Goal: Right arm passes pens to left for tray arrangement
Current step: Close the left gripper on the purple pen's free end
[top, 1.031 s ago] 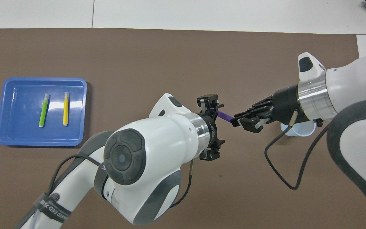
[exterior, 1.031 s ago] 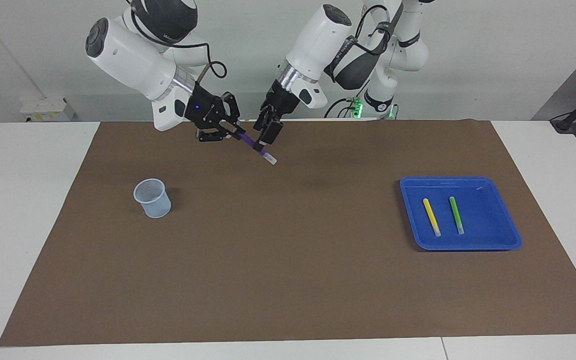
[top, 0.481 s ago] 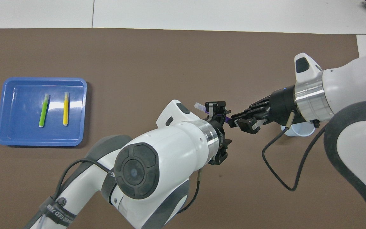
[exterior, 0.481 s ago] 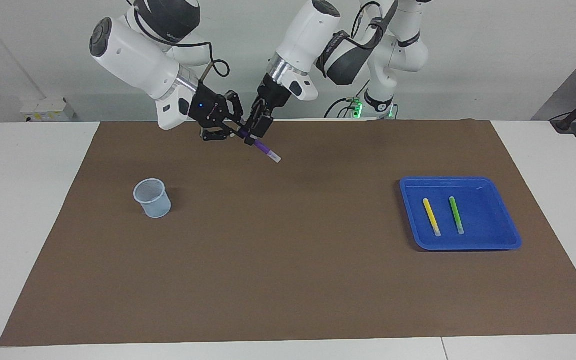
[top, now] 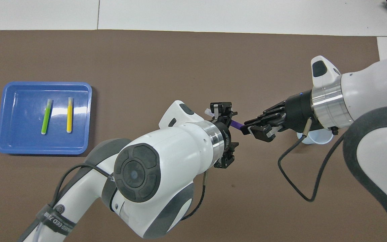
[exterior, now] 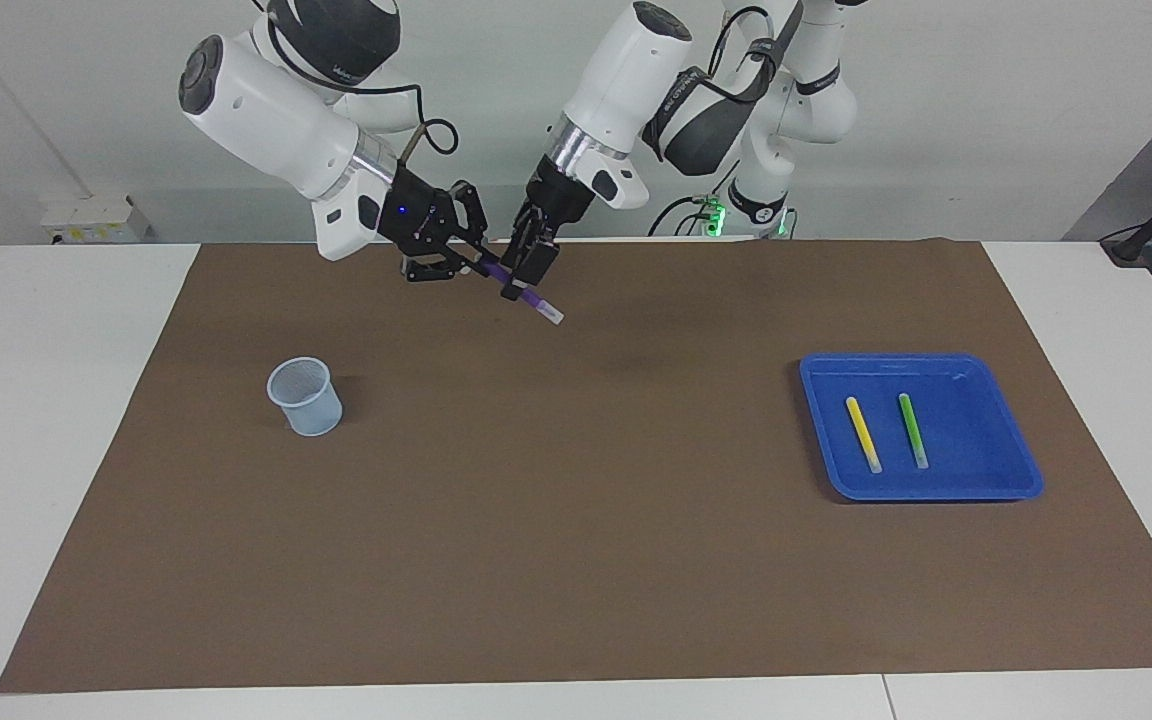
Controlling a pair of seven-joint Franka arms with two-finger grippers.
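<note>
Both arms are raised over the mat (exterior: 576, 520) near its robot-side edge, with the purple pen (exterior: 526, 296) slanting in the air between them. The right gripper (exterior: 456, 262) has its jaws shut on the pen's upper end. The left gripper (exterior: 524, 272) comes down on the pen's middle, 1 finger on each side of the barrel and still open wide, so only the right gripper has hold of the pen. The pale tip sticks out below the left gripper, pointing down toward the mat's middle and well clear of the mat. The facing view shows all this height; the overhead view flattens it, and there the left gripper shows beside the left arm's bulk, leaving only a short purple stretch (top: 236, 123) between it and the right gripper (top: 252, 127). The overhead view also half hides the cup (top: 317, 137) under the right wrist, while the facing view shows the cup (exterior: 305, 396) standing free on the mat toward the right arm's end. The tray (exterior: 1011, 455) lies toward the left arm's end, with the yellow pen (exterior: 862, 433) and green pen (exterior: 912, 429) lying in it side by side, apart, roughly parallel.
</note>
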